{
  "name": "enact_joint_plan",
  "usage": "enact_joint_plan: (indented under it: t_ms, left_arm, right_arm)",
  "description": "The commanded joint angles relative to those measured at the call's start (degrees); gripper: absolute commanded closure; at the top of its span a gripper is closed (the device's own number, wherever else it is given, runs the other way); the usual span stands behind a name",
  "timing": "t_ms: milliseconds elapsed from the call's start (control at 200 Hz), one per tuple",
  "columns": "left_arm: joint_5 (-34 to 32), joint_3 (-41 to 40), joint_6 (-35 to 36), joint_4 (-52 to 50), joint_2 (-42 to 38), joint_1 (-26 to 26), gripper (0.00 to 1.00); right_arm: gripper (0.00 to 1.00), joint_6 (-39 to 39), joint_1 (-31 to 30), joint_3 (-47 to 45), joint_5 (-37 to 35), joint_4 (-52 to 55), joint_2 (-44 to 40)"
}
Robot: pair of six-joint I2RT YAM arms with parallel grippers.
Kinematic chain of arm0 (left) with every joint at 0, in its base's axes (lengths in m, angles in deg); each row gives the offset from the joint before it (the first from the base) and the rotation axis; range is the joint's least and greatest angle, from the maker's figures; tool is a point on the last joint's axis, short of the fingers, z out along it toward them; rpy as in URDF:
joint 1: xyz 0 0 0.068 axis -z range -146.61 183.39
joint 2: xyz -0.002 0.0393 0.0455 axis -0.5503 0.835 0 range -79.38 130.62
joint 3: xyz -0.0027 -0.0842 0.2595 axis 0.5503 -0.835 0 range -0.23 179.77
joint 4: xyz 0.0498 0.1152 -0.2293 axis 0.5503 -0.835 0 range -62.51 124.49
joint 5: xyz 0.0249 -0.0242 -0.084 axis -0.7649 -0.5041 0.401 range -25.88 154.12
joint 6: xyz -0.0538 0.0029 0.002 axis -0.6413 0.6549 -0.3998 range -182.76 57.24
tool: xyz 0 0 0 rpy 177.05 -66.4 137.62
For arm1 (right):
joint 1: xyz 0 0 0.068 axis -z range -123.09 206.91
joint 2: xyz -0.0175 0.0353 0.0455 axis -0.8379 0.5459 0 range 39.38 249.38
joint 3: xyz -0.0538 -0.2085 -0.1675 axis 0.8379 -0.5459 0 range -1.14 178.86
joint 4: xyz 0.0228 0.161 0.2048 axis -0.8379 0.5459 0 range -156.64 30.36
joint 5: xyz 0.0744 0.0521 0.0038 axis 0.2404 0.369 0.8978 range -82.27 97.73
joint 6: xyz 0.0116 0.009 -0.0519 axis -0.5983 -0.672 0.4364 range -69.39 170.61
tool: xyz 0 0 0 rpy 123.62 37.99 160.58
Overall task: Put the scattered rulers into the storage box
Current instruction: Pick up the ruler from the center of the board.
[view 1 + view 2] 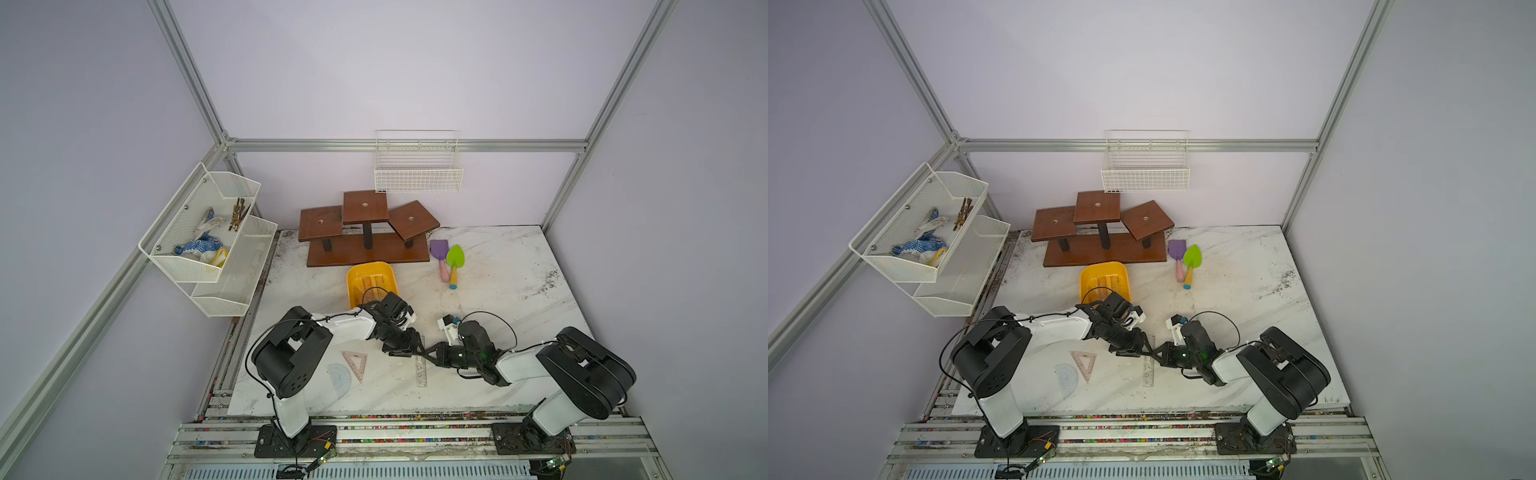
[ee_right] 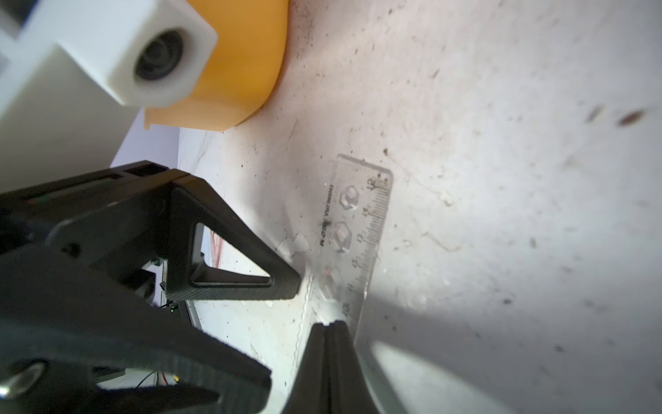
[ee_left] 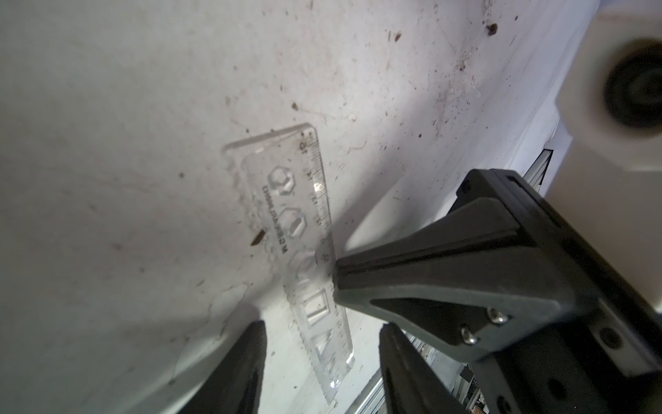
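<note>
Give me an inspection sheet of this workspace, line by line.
Surface: white marbled table, dirt specks.
Job's things: clear ruler, set square, protractor on table; yellow box holds rulers.
Clutter: purple shovel, green shovel, wooden stand.
Grippers: left gripper open, straddling clear ruler; right gripper shut, tip at its scale edge.
Cables: black cables arch above both arms.
Surroundings: wire basket on wall, mesh shelves holding gloves.

Ruler [image 3: 311,229] clear glossy plastic; storage box [image 2: 243,71] matt yellow plastic; tabletop [image 1: 498,291] white marbled, gritty
</note>
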Motion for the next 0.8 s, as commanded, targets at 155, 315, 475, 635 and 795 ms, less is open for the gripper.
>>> enact_joint_plan:
  t_ms: [155,315,475,635,795]
  left_arm:
    - [-1.23,-0.35,-0.32,0.00,1.22,-0.15,0.46]
    - [-1.07,0.26,-0.43,0.04,2.28,0.29,0.51]
    - [-0.89,0.70,-0.61,0.19,3.23,0.62,0.56]
    - [-0.50,1.59,-0.62,0.19,4.44,0.99,0.65]
    - [-0.36,1.85,-0.59,0.17,4.81,1.17,0.79]
  right_arm:
    - [0.93,1.59,0.39,-2.10,-1.32,1.74,1.71]
    - [0.95,1.29,0.63,-2.70,-1.08,0.43,3.88]
    - [0.95,1.12,0.72,-3.26,-0.90,-0.73,5.83]
    - [0.95,0.77,0.89,-3.77,-0.61,-2.08,7.81]
    - [0.96,0.53,1.12,-4.39,0.02,-3.52,8.60]
